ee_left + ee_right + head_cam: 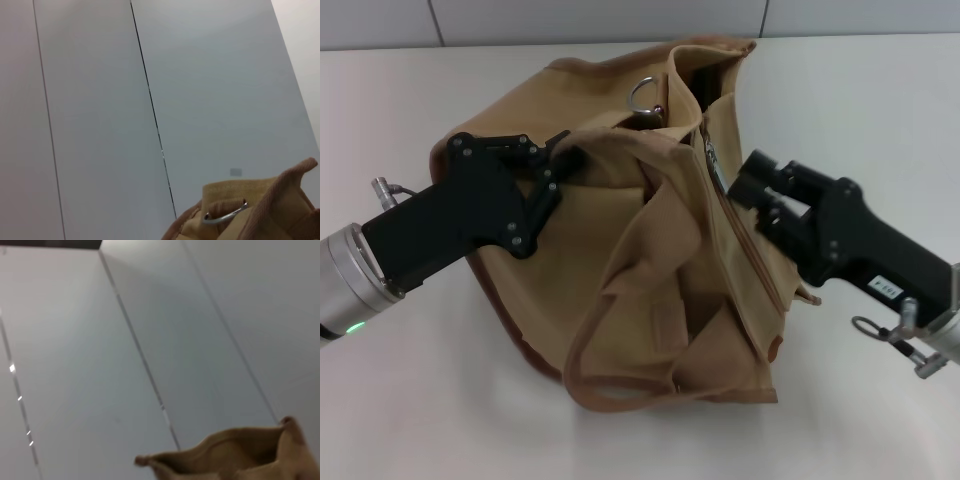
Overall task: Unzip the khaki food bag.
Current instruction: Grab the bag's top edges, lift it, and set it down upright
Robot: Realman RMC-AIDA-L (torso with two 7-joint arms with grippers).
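One khaki food bag (650,260) is lying on a white table (410,420), and two grippers are working at it, one from each side. The bag is sitting in the middle of the table, slumped and creased, with its top facing the far wall. One wide strap handle (620,375) is hanging in a loop over the near side, toward the robot.

On the left, the left gripper (558,155) is reaching in from the left edge of the table. Its black fingers are closing together on the cloth of the bag's upper left edge, and the fabric is bunching up there. The bag is lying just to the right of this gripper and touching it.

In the middle, one silver metal ring (643,96) is standing up at the far end of the bag's top. The zipper (745,235) is running along the top from the far end toward the near right corner, and the bag's mouth beside it is gaping a little near the ring.

On the right, the right gripper (738,180) is coming in from the right edge of the table. Its tip is moving just over the zipper line near the metal pull (715,165). I cannot tell if its fingers are apart or together, because the black body is hiding them.

In the left wrist view, only the bag's far rim and the ring are showing below a grey panelled wall (100,100).
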